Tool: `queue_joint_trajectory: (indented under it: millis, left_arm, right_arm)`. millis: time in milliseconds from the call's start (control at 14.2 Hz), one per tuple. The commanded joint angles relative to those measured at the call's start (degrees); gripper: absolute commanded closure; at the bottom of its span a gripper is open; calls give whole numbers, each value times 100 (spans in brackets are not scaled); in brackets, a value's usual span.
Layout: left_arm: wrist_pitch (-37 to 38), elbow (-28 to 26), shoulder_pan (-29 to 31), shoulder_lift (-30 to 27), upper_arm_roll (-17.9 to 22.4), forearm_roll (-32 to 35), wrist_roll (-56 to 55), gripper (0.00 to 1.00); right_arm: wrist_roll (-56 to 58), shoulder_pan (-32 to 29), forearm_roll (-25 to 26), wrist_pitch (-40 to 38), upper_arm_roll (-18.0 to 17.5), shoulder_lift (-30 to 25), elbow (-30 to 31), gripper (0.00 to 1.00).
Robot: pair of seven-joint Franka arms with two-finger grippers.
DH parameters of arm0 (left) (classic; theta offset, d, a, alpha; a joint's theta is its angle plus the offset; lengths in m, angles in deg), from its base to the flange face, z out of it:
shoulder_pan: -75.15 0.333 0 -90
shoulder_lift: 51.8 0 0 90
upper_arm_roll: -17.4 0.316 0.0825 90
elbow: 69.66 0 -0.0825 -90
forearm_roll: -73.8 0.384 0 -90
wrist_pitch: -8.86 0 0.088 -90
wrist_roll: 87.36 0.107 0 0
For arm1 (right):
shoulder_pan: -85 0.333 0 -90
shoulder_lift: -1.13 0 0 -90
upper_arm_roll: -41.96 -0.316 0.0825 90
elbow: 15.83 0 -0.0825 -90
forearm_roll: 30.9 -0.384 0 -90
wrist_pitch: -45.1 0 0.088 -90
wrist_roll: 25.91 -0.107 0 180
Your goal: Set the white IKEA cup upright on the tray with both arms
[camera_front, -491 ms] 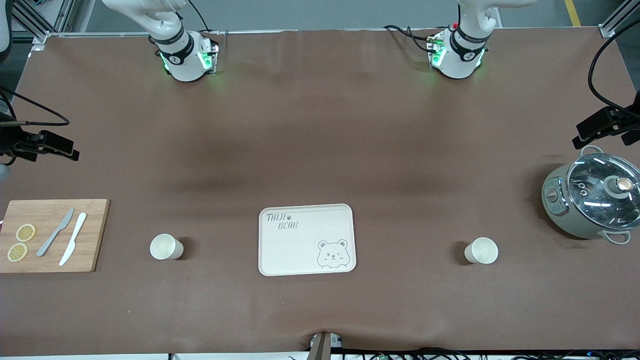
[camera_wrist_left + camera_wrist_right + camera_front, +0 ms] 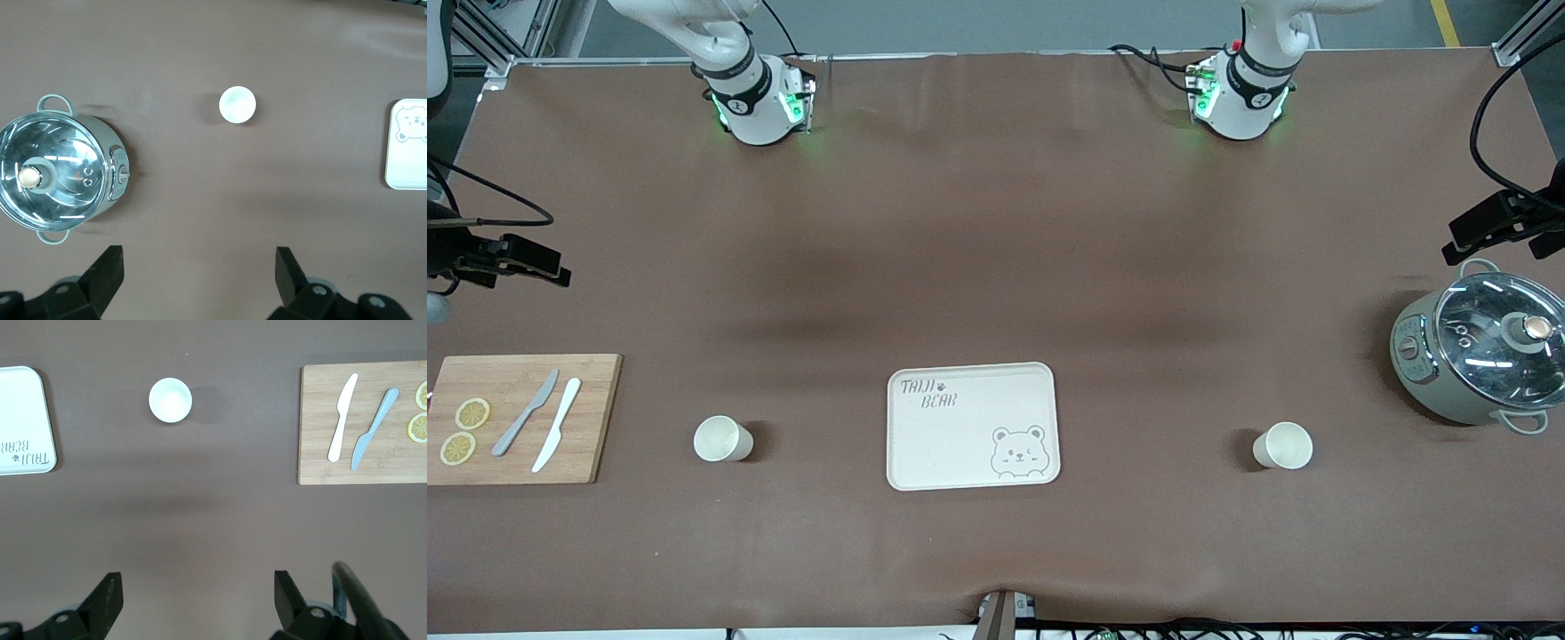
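Two upright cups flanking tray, left gripper and right gripper jaws apart, high above table.

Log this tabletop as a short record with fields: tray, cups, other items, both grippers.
tray: cream rectangular tray with bear drawing, nothing on it
cup one: white cup upright on the table, between the tray and the wooden cutting board
cup two: white cup upright, between the tray and the lidded grey-green pot
board: grey knife, white knife, two lemon slices
left gripper: open, high over bare table, holding nothing
right gripper: open, high over bare table, holding nothing
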Motion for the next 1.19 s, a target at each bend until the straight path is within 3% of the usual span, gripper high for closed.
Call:
queue_joint_trajectory:
  millis: [0,421,702,842,1123]
  left_arm:
    - [45,-70,15,43,-35,-2,-11,0]
    - [-77,-351,41,148,-53,-19,15,0]
    - [-727,-729,85,315,-44,-10,103,0]
    - [-1017,-738,77,534,-44,-2,103,0]
    - [-1667,-738,77,1000,-35,130,112,0]
  right_arm:
    - [-55,19,-45,69,-31,322,-114,0]
    - [-55,230,-80,1166,-49,1069,-203,0]
    - [-11,230,-132,1808,-58,1526,-194,0]
    - [15,230,-421,2098,-49,1755,-168,0]
    - [155,257,-396,2582,-49,2212,-168,0]
